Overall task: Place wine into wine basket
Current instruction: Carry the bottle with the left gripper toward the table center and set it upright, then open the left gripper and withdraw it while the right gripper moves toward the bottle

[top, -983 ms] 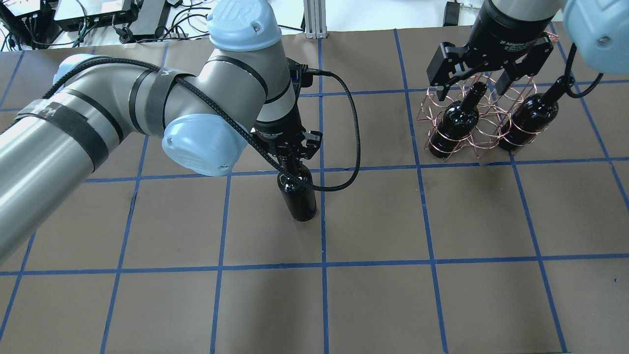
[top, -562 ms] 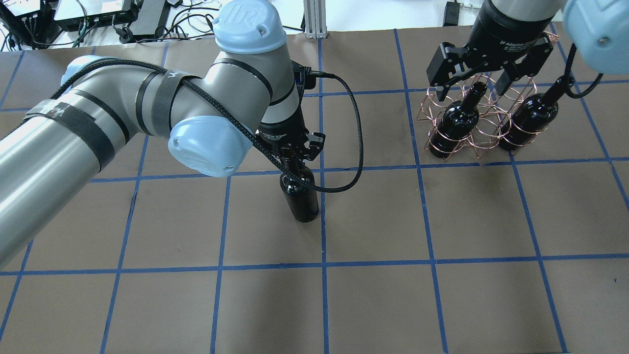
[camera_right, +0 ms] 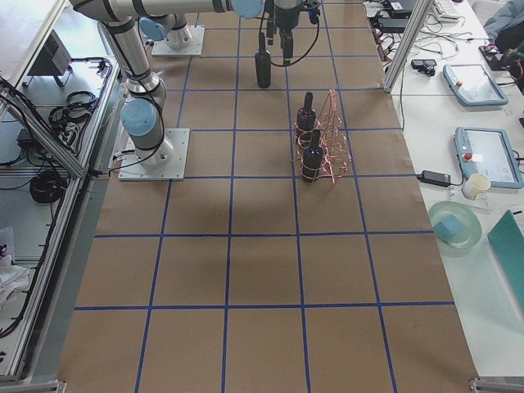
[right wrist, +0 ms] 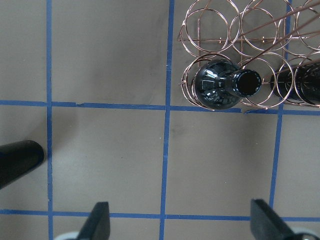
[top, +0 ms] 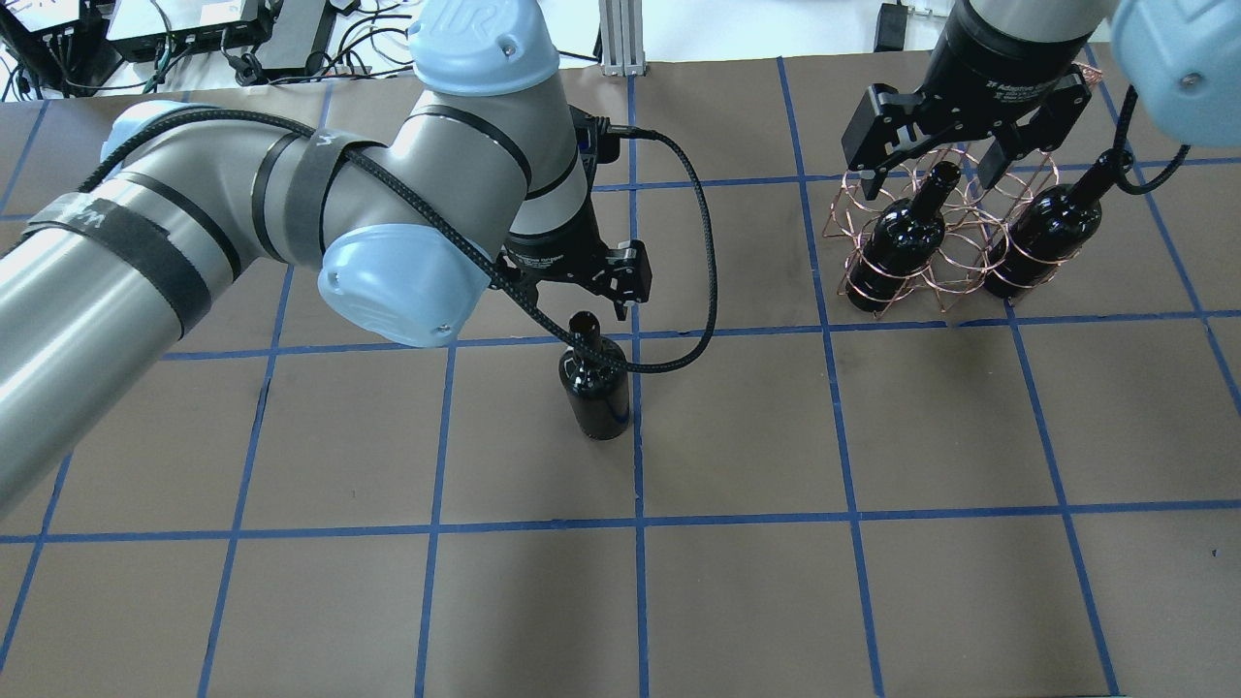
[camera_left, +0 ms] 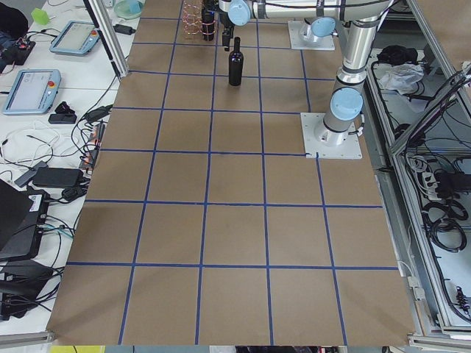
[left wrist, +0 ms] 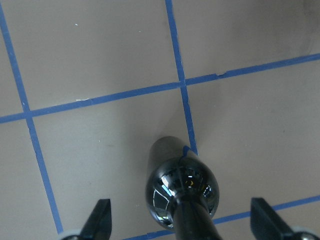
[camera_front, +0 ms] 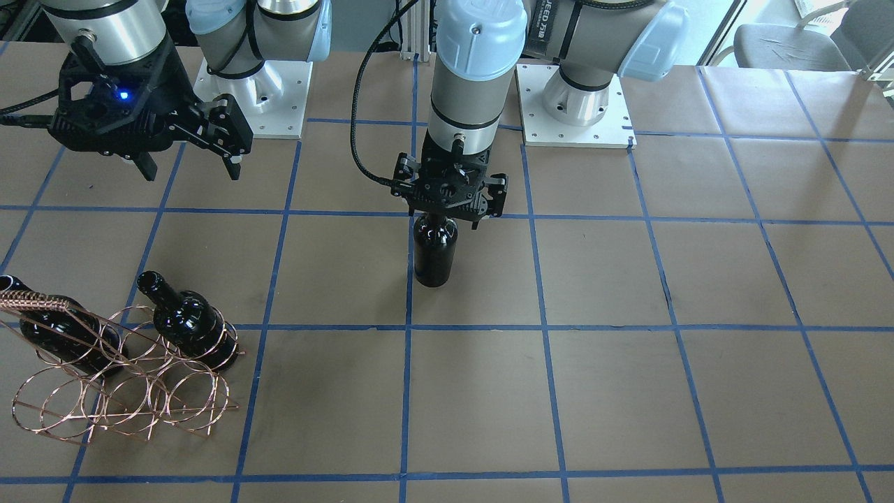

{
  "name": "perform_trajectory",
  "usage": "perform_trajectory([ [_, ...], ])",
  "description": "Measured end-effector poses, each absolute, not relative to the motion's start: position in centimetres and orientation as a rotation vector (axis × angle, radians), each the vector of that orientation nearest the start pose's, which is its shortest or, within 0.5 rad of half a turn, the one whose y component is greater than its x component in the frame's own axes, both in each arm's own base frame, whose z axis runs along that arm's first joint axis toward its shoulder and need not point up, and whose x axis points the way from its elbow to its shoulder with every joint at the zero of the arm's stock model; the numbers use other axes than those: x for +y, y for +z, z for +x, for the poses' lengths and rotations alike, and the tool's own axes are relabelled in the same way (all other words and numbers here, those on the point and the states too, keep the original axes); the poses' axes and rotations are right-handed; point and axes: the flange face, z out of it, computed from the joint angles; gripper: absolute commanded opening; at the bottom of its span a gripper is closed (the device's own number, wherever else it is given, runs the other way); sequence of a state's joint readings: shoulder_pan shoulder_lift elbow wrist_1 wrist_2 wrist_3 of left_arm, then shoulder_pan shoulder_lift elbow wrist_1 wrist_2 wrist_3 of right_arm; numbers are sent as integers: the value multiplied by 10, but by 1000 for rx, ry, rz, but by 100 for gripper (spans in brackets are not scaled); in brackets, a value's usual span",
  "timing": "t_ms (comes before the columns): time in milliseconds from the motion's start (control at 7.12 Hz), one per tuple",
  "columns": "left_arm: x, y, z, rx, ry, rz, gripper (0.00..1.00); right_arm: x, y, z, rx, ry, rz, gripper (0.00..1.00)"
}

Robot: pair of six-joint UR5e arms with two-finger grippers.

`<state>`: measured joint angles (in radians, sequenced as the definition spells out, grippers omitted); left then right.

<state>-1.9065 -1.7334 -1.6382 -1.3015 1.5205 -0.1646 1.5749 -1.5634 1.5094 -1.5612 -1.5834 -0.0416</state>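
**Wine upright on the counter, both pincers spread**

The wine (top: pixel 593 388) stands upright on the brown counter (top: pixel 776 582) beside a blue tape line, well apart from the wine basket (top: pixel 929 281). The left pincer (top: pixel 591 296) hangs straight over its neck. The overhead view partly hides that pincer behind the wrist and cable. The left wrist view is clearer: the fingertips (left wrist: pixel 101 220) sit wide apart on either side of the neck and touch nothing. The right pincer (top: pixel 936 165) hovers over bare counter beside the basket, also spread and holding nothing. Its wrist view looks down on one bottle (right wrist: pixel 222 84) standing in a corner loop, with a second bottle (right wrist: pixel 295 82) farther along the same row. The front-facing view shows the basket's coiled handle (camera_front: pixel 35 302) most plainly.
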Motion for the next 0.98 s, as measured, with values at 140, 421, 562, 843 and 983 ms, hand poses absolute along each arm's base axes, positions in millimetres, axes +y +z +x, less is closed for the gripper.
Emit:
perform_trajectory([
  [140, -488, 413, -301, 3186, -82, 233, 100, -497, 514, 135, 3152, -69, -66, 99],
  [421, -531, 447, -226, 3187, -173, 30, 100, -494, 514, 140, 3140, -71, -39, 99],
  [562, -550, 462, -177, 3178, -196, -82, 100, -491, 515, 151, 3137, -85, -14, 99],
  [843, -562, 489, -96, 3144, -232, -194, 100, -476, 516, 202, 3135, -125, 6, 99],
  [983, -563, 494, -59, 3107, -236, -214, 100, -466, 515, 229, 3128, -129, 47, 99],
])
